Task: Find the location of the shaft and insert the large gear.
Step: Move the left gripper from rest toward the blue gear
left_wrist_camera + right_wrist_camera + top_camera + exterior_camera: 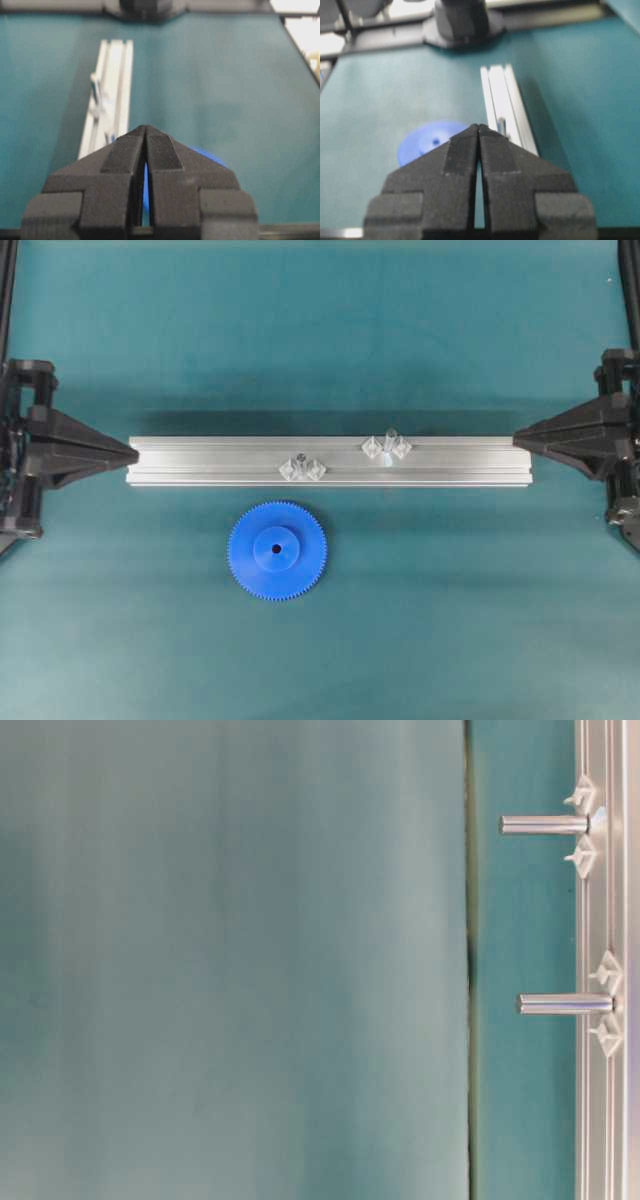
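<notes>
The large gear (277,550), a bright blue toothed disc with a round hub, lies flat on the teal mat in front of the aluminium rail (200,462). The shaft (389,443), a thin silvery pin between two clear mounts, stands on the rail right of centre. My left gripper (133,451) is shut and empty at the rail's left end. My right gripper (516,438) is shut and empty at the rail's right end. The gear shows left of the fingers in the right wrist view (427,140) and is mostly hidden behind them in the left wrist view (211,156).
A dark-topped pin (300,462) with clear mounts stands on the rail left of centre. Both pins show in the table-level view on the rail (600,1120). Black arm bases sit at both table sides.
</notes>
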Tool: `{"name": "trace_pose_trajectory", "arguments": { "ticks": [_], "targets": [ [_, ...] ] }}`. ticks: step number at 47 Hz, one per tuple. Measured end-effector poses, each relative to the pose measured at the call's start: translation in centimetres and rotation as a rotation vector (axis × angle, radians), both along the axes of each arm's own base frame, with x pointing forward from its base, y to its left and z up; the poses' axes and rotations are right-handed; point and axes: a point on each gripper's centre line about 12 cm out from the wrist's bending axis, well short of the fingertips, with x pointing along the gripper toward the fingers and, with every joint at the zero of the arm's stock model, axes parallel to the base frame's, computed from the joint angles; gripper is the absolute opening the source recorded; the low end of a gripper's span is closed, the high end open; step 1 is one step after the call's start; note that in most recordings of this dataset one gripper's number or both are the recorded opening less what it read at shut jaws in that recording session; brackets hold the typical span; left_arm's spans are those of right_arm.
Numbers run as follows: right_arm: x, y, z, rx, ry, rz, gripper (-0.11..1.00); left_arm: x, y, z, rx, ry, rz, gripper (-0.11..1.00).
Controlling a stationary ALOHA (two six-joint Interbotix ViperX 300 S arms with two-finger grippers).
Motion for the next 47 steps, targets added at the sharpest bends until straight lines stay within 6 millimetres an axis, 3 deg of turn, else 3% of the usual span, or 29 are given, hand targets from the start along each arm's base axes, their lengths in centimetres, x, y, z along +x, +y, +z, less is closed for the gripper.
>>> {"name": "trace_pose_trajectory", "arguments": {
  "ticks": [19,47],
  "targets": [
    [-0.2,0.1,-0.8,0.028,0.12,0.001,0.0,1.5,-0.6,-0.4,-0.004,0.068,-0.023,-0.01],
    [-0.5,0.1,-1.9,0.062,0.207,-0.003,0.0,5.4,-1.2,-3.4,-0.04,0.287,-0.025,-0.01]
  ]
}}
